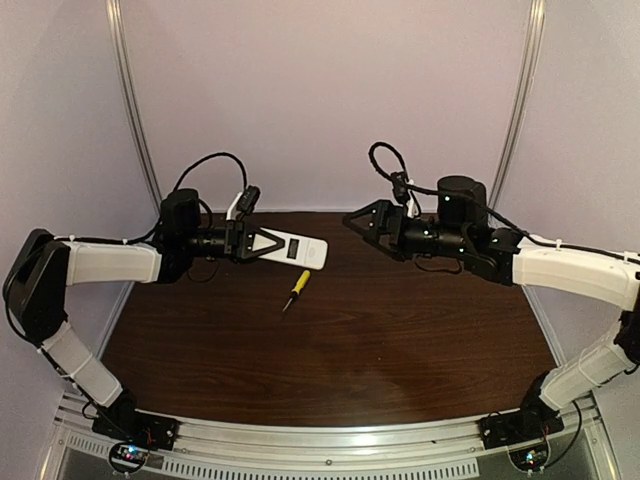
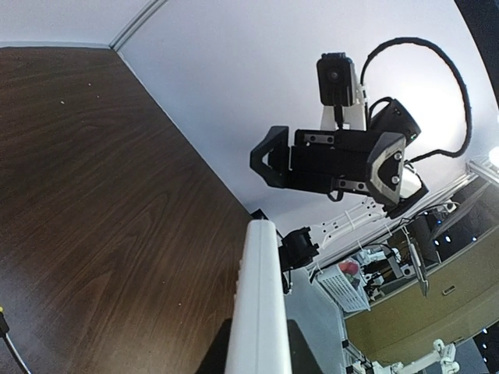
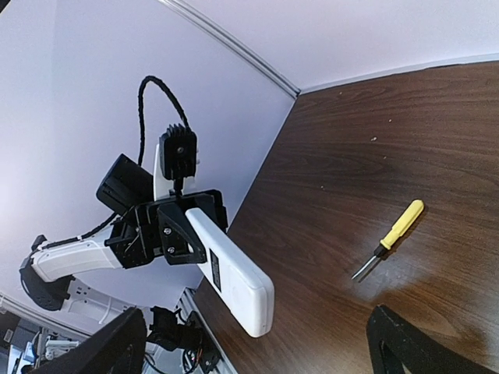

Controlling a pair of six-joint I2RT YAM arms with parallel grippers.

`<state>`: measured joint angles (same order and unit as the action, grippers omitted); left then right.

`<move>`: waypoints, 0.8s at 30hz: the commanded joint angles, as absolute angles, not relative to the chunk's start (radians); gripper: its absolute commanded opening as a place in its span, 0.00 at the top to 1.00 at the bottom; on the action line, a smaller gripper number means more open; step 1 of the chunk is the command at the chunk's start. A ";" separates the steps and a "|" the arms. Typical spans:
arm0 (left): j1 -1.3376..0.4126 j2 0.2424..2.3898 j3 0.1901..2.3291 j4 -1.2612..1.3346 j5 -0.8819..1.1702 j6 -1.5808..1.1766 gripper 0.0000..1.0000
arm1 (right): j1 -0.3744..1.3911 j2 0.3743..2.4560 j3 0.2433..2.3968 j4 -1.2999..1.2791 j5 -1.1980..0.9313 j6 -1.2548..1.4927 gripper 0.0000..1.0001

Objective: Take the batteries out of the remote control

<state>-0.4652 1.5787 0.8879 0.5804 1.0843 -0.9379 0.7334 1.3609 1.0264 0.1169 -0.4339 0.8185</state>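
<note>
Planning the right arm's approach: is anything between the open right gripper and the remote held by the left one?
Nothing visible. Only open air separates the right gripper from the remote control in the left gripper; the screwdriver lies below on the table.

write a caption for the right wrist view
Left hand grips one end of the remote; a yellow screwdriver lies on the table.

The left gripper (image 3: 189,234) clamps one end of the white remote control (image 3: 231,282). A yellow-handled screwdriver (image 3: 390,238) lies flat on the table (image 3: 437,132), well apart. The right gripper (image 3: 257,352) stands wide open.
</note>
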 commanded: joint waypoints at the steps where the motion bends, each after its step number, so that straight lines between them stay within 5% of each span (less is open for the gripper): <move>1: -0.459 1.601 0.891 0.689 1.139 -1.001 1.00 | 0.735 1.413 1.042 0.231 -0.547 0.877 0.01; 9: -0.456 1.633 0.879 0.774 1.154 -1.116 1.00 | 0.785 1.495 1.085 0.257 -0.564 0.876 0.10; 18: -0.397 1.765 0.793 1.348 1.175 -1.561 1.00 | 0.817 1.555 1.103 0.299 -0.555 0.897 0.21; 24: -0.391 1.830 0.798 1.498 1.178 -1.686 1.00 | 0.826 1.599 1.121 0.302 -0.529 0.902 0.24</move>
